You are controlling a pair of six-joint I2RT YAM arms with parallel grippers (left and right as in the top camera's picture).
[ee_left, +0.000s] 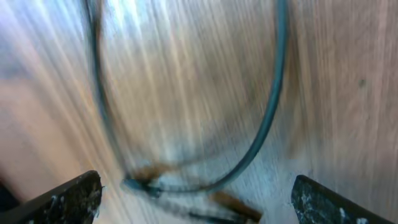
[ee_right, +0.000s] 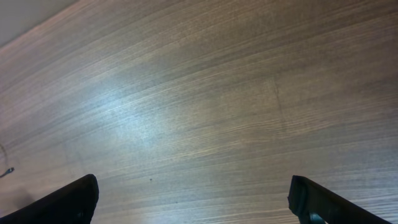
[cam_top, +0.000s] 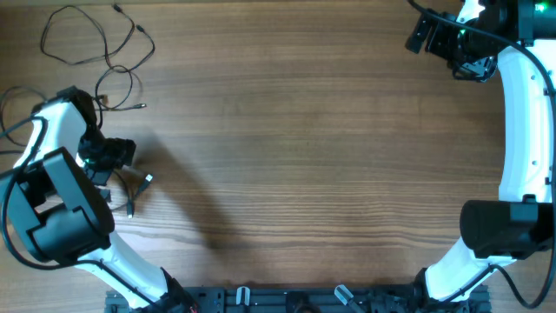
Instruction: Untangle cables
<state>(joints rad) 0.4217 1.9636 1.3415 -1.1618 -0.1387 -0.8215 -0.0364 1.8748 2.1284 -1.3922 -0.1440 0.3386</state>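
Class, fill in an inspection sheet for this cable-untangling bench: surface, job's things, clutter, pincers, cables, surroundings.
Surface: wood-grain table, bare across the middle.
Job's things: thin black cables looped at the far left corner; plug ends beside the left pincer.
Clutter: nothing seen.
Pincers: left pincer open over a cable loop; right pincer open over bare wood.
Cables: thicker arm wires run along the arms.
Surroundings: dark rail at the near edge.
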